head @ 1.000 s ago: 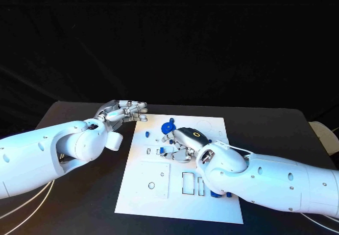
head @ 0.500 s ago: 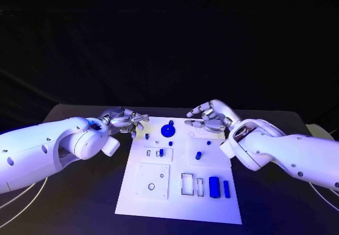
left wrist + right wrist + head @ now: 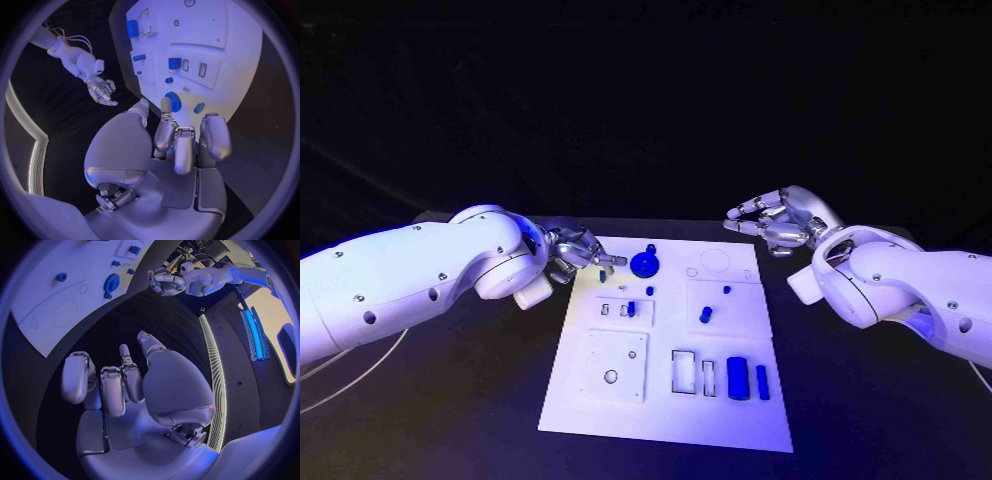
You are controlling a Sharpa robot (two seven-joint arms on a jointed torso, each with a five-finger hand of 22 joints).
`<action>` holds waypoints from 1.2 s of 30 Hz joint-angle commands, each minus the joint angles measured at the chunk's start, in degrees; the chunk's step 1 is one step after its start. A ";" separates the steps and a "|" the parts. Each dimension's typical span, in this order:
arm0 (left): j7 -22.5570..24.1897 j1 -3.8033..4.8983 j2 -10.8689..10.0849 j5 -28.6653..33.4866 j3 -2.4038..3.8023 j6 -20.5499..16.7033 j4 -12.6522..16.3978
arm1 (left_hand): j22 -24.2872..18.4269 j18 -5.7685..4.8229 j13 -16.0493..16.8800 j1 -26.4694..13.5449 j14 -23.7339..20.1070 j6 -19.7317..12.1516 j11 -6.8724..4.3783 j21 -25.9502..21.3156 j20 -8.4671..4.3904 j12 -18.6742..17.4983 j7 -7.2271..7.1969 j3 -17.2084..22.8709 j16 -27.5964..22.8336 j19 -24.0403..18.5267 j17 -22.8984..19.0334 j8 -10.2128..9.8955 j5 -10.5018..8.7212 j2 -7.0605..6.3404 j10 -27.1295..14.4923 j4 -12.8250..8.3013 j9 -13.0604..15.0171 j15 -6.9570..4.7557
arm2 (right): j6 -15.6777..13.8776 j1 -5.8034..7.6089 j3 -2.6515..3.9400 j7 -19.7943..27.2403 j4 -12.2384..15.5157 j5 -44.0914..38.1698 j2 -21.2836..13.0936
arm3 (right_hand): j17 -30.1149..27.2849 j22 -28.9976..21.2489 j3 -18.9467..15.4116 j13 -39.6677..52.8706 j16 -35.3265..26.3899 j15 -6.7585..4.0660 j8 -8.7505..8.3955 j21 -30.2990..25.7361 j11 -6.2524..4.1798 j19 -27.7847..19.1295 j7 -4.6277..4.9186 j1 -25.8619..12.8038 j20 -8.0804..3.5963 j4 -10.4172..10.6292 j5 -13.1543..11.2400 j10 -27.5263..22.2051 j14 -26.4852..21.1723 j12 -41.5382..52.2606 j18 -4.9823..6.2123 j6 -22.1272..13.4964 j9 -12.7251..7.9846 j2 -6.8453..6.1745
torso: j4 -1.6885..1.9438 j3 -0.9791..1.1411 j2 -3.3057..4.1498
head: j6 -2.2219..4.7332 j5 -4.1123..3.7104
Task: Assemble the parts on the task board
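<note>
The white task board (image 3: 625,395) lies in the middle of the black table. On its far part stands a blue gear (image 3: 645,264), with small blue pieces (image 3: 707,315) around the middle and two blue bars (image 3: 737,380) beside empty slots near its right edge. My left hand (image 3: 578,255) hovers at the board's far left edge, holding nothing, its fingers (image 3: 176,145) reaching toward the gear (image 3: 173,101). Off the board's far right corner my right hand (image 3: 776,222) hangs above the table, empty, with its fingers (image 3: 115,385) apart.
Black table (image 3: 862,400) surrounds the board on all sides. White cables (image 3: 343,385) run along the table's left side. The left wrist view shows my right hand (image 3: 102,91) beyond the board (image 3: 237,60); the right wrist view shows my left hand (image 3: 164,281).
My right hand has lifted off the middle of the board and drawn back past its far right corner. The left hand has shifted closer to the board's far left edge.
</note>
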 commanded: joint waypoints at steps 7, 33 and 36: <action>-8.85 0.79 4.12 -12.73 -1.36 6.71 -1.92 | 0.41 -1.21 -0.11 -1.06 5.01 -1.15 -0.07 0.49 -0.04 0.14 0.00 -1.49 0.12 0.26 11.23 1.24 0.08 -0.14 -0.83 0.02 1.55 -0.34 | 1.42 0.08 0.03 -0.32 -0.54 -0.07 -0.60 | 9.28 1.32 -0.48 5.81 -0.32 -0.41 0.35 -0.42 -0.36 -0.14 -0.09 -0.02 -0.34 0.10 0.67 -0.27 4.56 -0.49 0.29 -0.43 -0.14 0.23 | 0.14 0.14 -0.14 | -0.47 0.15; -10.18 1.02 11.19 -14.65 -2.13 11.97 -5.30 | 1.18 -1.30 0.77 -2.99 5.00 -2.22 -0.28 0.90 -0.10 0.81 -0.29 -4.78 0.02 0.30 11.20 3.25 0.10 1.14 -0.82 -0.08 4.58 -0.49 | 1.16 0.08 0.00 -0.91 -1.33 -1.53 -0.30 | 8.04 0.42 -0.78 4.50 -1.13 -0.38 0.42 -1.75 -0.28 -0.86 0.03 0.02 -0.35 0.12 1.46 -1.44 4.22 -1.66 0.57 -1.08 -0.33 0.27 | -0.03 0.09 0.14 | -1.36 0.31; -10.23 1.01 11.54 -14.59 -2.22 12.67 -5.59 | 1.17 -1.30 0.76 -2.91 5.00 -2.25 -0.28 0.90 -0.10 0.80 -0.29 -4.78 0.02 0.29 11.20 3.27 0.10 1.21 -0.84 -0.08 4.63 -0.49 | 1.15 0.08 0.00 -0.89 -1.30 -1.54 -0.25 | 7.95 0.37 -0.80 4.37 -1.19 -0.37 0.42 -1.82 -0.27 -0.90 0.04 0.04 -0.35 0.12 1.48 -1.56 4.19 -1.79 0.58 -1.15 -0.35 0.29 | 0.00 0.09 0.11 | -1.55 0.34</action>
